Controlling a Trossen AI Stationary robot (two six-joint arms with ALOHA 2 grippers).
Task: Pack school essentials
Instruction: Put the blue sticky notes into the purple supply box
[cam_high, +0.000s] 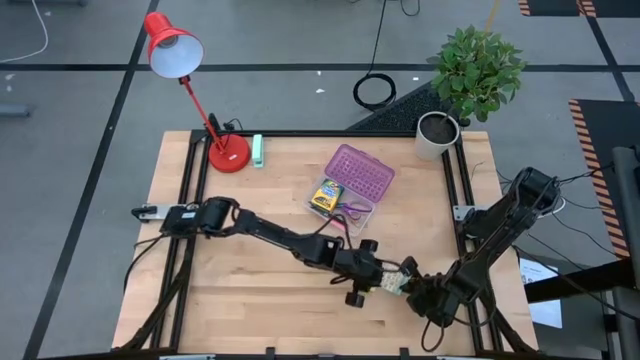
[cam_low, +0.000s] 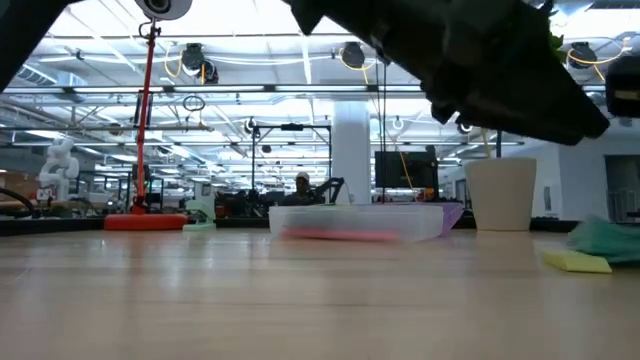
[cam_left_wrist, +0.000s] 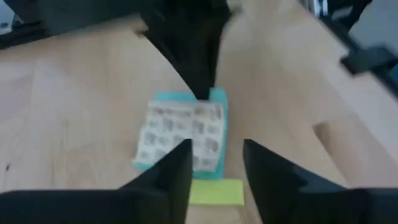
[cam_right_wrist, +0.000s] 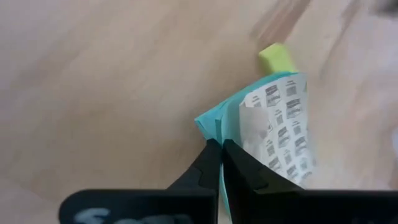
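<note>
A small patterned pack (cam_left_wrist: 183, 134) with teal edges lies near the table's front right, and a tiny yellow eraser (cam_left_wrist: 216, 191) sits right beside it. My right gripper (cam_right_wrist: 221, 146) is shut on the pack's corner. My left gripper (cam_left_wrist: 214, 149) stands open on the pack's opposite side, over the eraser, its fingers facing the pack; whether a fingertip touches the pack I cannot tell. In the high view the pack (cam_high: 394, 282) sits between the left gripper (cam_high: 372, 274) and the right gripper (cam_high: 420, 292). The low view shows the pack (cam_low: 606, 240) and the eraser (cam_low: 578, 262) at the right edge. My right gripper pinches the pack's teal corner (cam_right_wrist: 208, 127) between its two shut fingers, at their free ends. It comes at the pack from the table's right side, slanting down. The patterned face points up; whether the pack is clear of the table does not show.
A clear case with a purple lid (cam_high: 352, 183) stands open mid-table, holding a crayon box (cam_high: 326, 195) and purple-handled scissors (cam_high: 350, 212). A red lamp (cam_high: 228, 152) and a mint-green block (cam_high: 258, 150) stand at the far left, a potted plant (cam_high: 437, 135) at the far right.
</note>
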